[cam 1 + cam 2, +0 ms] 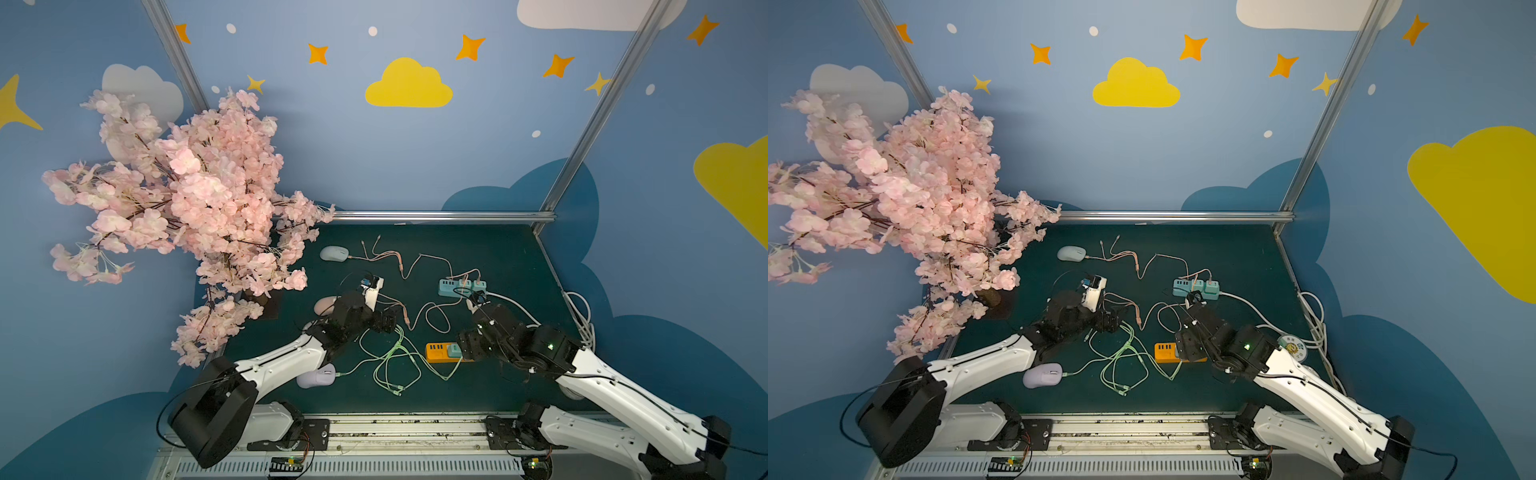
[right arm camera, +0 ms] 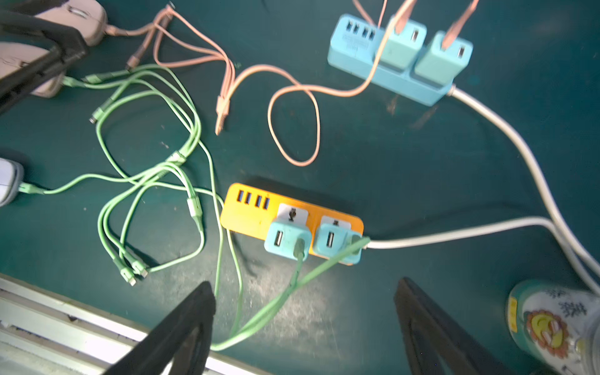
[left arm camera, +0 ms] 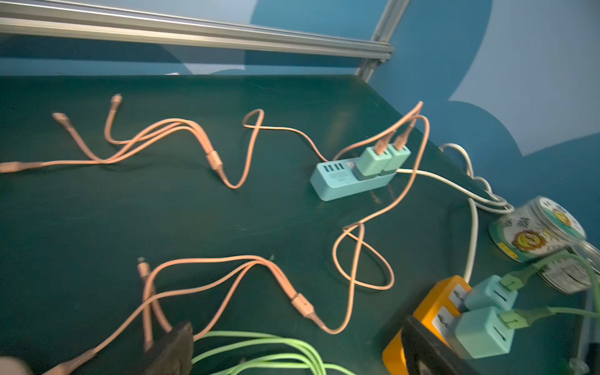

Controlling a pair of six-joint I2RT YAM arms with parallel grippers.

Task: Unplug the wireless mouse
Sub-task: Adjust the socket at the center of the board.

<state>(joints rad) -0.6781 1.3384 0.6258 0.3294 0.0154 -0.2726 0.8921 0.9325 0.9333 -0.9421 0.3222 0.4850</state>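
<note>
Approach step; nothing looks pulled yet. Left pincer [image 1: 385, 320] is spread wide and empty over the mid table [image 1: 498, 257], just beside the pink mouse [image 1: 325, 305]. Right pincer [image 2: 303, 289] is also spread, pinching nothing, near the orange strip [image 2: 250, 211], with a green cable [image 2: 269, 308] running loose between its fingers. Which mouse is meant I cannot tell, since each has a plug in its nose. The grey mouse [image 1: 334, 252] is at the far side on a pink cable [image 3: 181, 125], the lilac mouse [image 1: 318, 376] is at the near edge by the left arm on green, and the pink mouse is on pink. Likely next move: the left pincer drops to the pink mouse's plug, pinches the plug head rather than the cord, and pulls straight out. The mouse looks light and may drag, so the right pincer may have to pin it. Counts: three mice clear, maybe a fourth under the left arm, cannot tell. Two strips, orange and teal strip [image 1: 451, 286]. Four chargers [image 2: 285, 238], two per strip. Two pink cables and two green, each splitting into several heads. Two tins [image 1: 1292, 347].
</note>
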